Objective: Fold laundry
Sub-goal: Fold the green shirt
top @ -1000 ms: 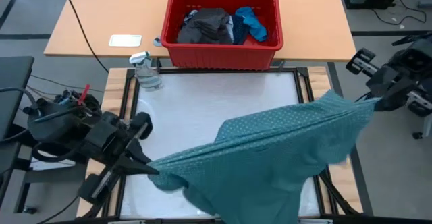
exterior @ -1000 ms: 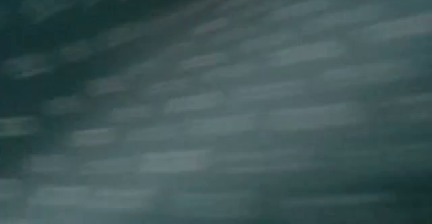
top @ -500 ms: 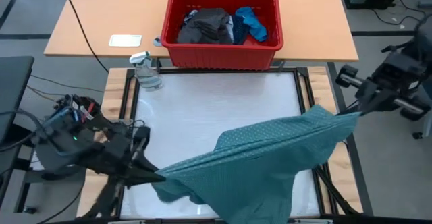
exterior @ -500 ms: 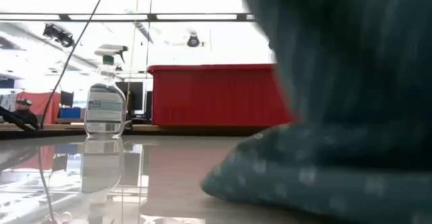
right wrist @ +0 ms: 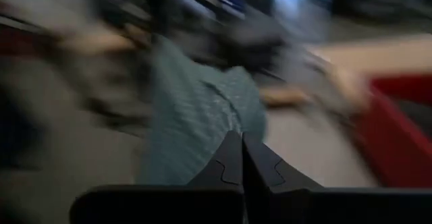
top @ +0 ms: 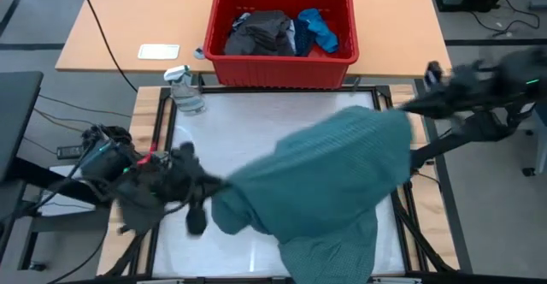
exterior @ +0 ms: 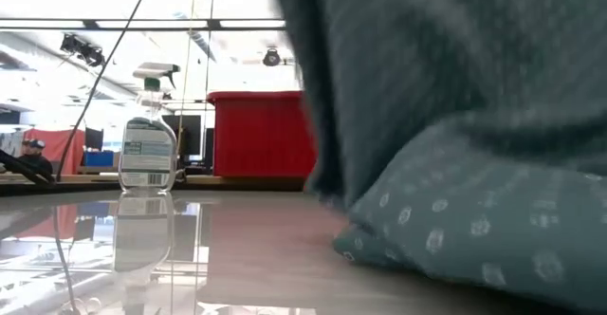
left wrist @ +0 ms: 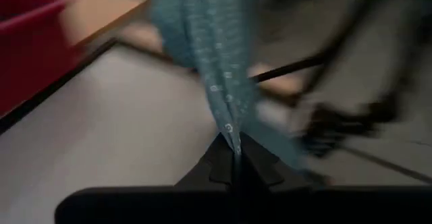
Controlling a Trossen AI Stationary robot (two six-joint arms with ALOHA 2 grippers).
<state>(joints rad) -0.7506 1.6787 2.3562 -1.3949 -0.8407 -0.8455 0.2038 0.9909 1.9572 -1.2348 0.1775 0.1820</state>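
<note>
Teal shirt [top: 320, 168] hung across mid-frame, left gripper [top: 218, 184] and right gripper [top: 408, 109] each clamped on an edge, likely to spread it for folding

Your overhead shot is evenly lit and mostly sharp, but both arms smear with motion, worst around the left hand [top: 203, 200] and the right hand [top: 410, 106]. The white worktop [top: 256, 139] ahead of the left hand throws a soft sheen. Down low, bright ceiling lights blow out the room behind, the glossy surface mirrors the spray bottle [exterior: 147, 130], and the teal shirt [exterior: 455, 163] sits dark and out of focus. Both wrist views are heavily motion-blurred beyond the fingers.
</note>
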